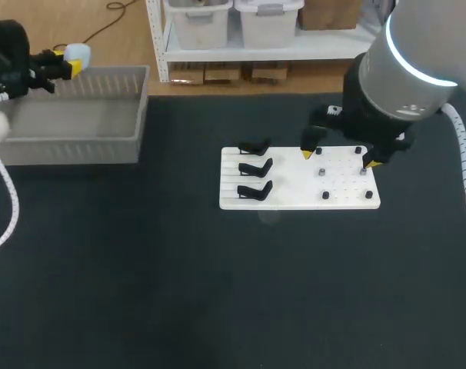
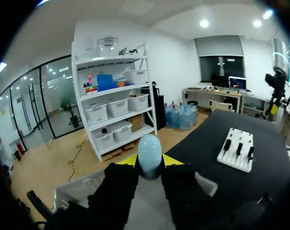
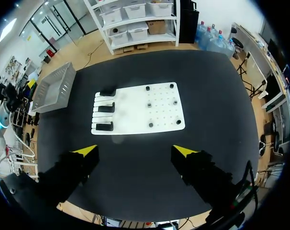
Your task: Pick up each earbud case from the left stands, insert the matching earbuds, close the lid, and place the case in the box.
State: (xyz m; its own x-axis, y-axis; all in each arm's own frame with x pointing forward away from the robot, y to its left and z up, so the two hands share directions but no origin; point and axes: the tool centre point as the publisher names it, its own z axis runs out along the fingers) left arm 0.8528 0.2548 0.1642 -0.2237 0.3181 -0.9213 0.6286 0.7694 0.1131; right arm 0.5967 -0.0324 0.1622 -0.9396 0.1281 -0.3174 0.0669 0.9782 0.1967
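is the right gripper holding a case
No, the right gripper is open and empty above the white board.

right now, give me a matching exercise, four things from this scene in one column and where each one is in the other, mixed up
Things:
1. earbud case
2. right end effector
3. black stands
4. grey box

Places or states:
a. on the left part of the white board
b. open, above the white board
c. at the far left of the table
d. clamped in the left end effector

Pairs: 1-d, 2-b, 3-a, 4-c
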